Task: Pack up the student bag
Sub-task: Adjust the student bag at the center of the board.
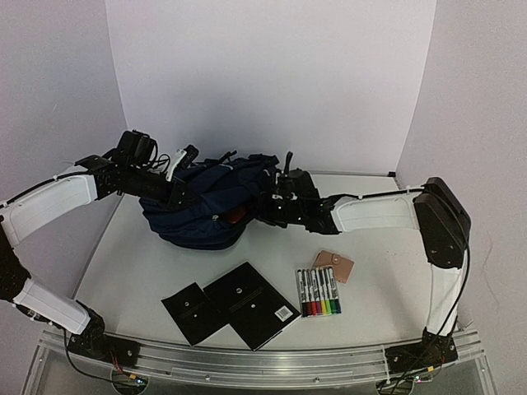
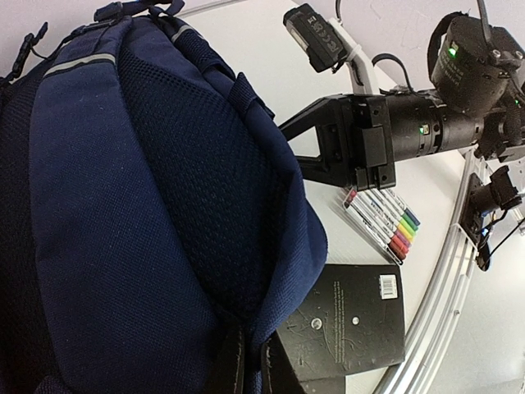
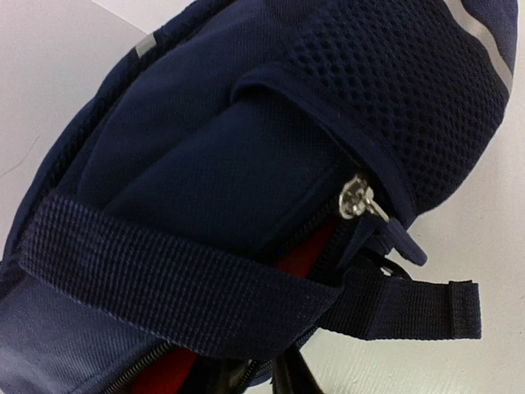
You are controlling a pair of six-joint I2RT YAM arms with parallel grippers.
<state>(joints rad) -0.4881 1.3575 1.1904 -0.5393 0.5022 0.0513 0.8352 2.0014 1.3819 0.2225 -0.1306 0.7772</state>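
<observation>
At the near edge of the desk (image 1: 395,247), we've got two black notebooks, a smaller one (image 1: 192,311) and a larger one (image 1: 254,303), lying flat and touching, corner overlapping corner. Just to their right sits one row of markers (image 1: 319,292) with coloured caps (too small to count pen by pen). Just beyond that, one tan pouch (image 1: 333,265) lies flat on its own.

Further back, mid-desk, there's the student bag (image 1: 206,210), one navy lump lying on its side with both arms at it, one from each side. The left gripper (image 2: 250,365) is at the bag's left end. In the left wrist view its dark fingers stand close together with a fold of the blue rim pinched between them. The right gripper (image 1: 265,212) is pressed in at the bag's right end. Its fingers are only a little apart, and the fabric fills the right wrist view. That view does show one silver zip pull (image 3: 358,199), and the zip is parted (red showing inside).
</observation>
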